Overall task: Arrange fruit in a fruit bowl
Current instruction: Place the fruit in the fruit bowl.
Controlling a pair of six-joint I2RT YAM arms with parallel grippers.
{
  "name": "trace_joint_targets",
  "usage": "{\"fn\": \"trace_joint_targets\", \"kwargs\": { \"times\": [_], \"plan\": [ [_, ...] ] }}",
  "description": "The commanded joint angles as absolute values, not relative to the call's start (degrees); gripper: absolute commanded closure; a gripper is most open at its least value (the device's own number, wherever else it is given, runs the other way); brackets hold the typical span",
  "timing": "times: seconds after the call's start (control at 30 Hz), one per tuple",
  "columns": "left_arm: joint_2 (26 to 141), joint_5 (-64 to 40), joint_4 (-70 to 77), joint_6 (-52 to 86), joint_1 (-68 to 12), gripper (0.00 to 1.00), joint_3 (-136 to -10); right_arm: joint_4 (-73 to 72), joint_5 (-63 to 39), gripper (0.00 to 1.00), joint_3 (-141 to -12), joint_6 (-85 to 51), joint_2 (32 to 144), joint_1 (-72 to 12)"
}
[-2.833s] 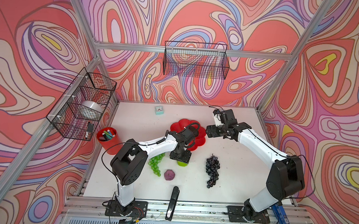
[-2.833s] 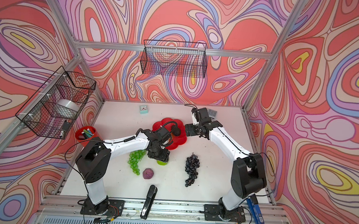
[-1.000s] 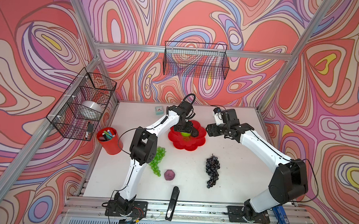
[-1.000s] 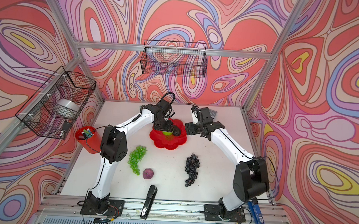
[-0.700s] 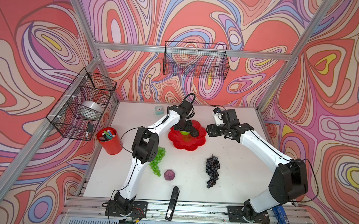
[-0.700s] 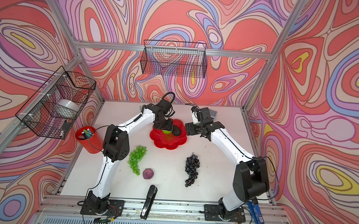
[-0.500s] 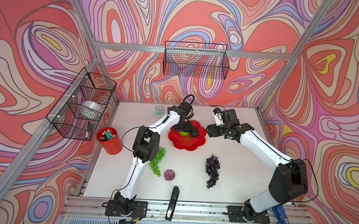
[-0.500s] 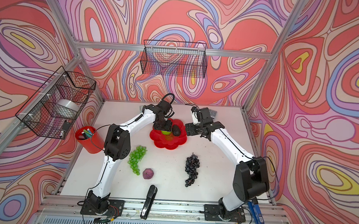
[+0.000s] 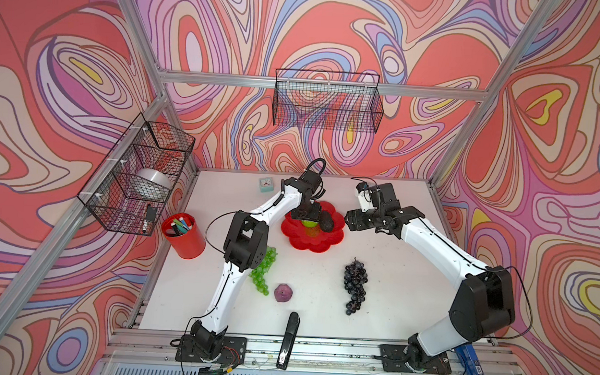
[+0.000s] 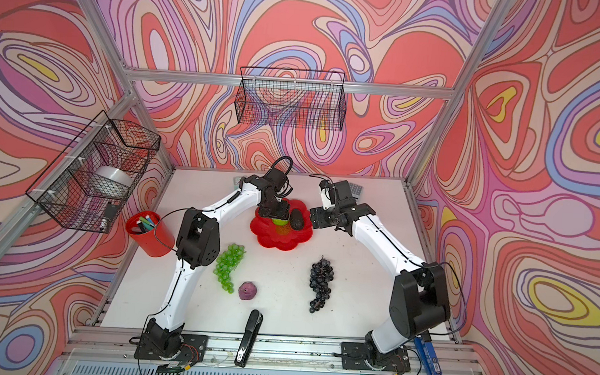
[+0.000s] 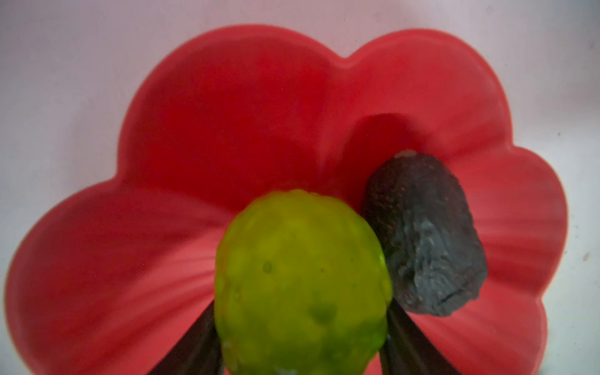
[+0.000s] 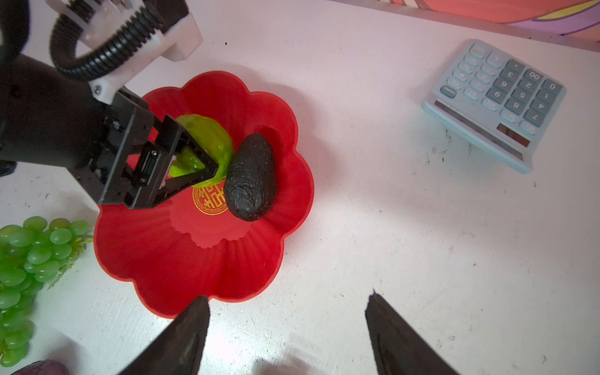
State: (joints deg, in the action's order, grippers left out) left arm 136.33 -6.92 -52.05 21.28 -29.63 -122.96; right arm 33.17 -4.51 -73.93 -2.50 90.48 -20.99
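The red flower-shaped fruit bowl (image 9: 311,244) (image 10: 281,240) (image 12: 194,259) stands at mid-table toward the back. My left gripper (image 9: 307,219) (image 11: 302,324) reaches in from the bowl's far side, shut on the bright green bumpy ball (image 9: 309,223) (image 11: 302,285) (image 12: 207,136). The ball sits low in the bowl, against the blackish avocado (image 9: 326,221) (image 12: 251,177) lying there. My right gripper (image 9: 351,222) (image 12: 288,297) hovers open and empty just right of the bowl. On the table in front lie green grapes (image 9: 263,268), dark grapes (image 9: 355,284) and a small purple fruit (image 9: 283,293).
A black stapler (image 9: 289,339) lies at the front edge. A red pen cup (image 9: 183,235) stands at the left. A blue calculator (image 12: 493,104) and a small clock (image 9: 265,184) sit near the back wall. Wire baskets hang on the left and back walls.
Earlier my left gripper was at the green ball on the table in front of the bowl; it has carried the ball into the bowl. Over the last second both arms stay nearly still.
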Motion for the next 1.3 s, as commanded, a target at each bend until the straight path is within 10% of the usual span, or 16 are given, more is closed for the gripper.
{"fn": "trace_joint_targets", "kwargs": {
  "times": [0.0, 0.7, 1.27],
  "plan": [
    [137.6, -6.3, -53.2, 22.5, -29.4, 0.41, -124.5, 34.3, -3.9, 0.19, -74.0, -2.7, 87.3, -21.1],
    [121.9, -4.1, -57.9, 20.3, -29.5, 0.18, -120.2, 33.1, -4.9, 0.16, -72.5, -3.2, 83.8, -21.0],
    [84.4, -5.1, -53.0, 27.6, -39.3, 0.28, -72.0, 23.5, -8.6, 0.27, -71.7, -10.5, 90.9, -24.9]
  ]
}}
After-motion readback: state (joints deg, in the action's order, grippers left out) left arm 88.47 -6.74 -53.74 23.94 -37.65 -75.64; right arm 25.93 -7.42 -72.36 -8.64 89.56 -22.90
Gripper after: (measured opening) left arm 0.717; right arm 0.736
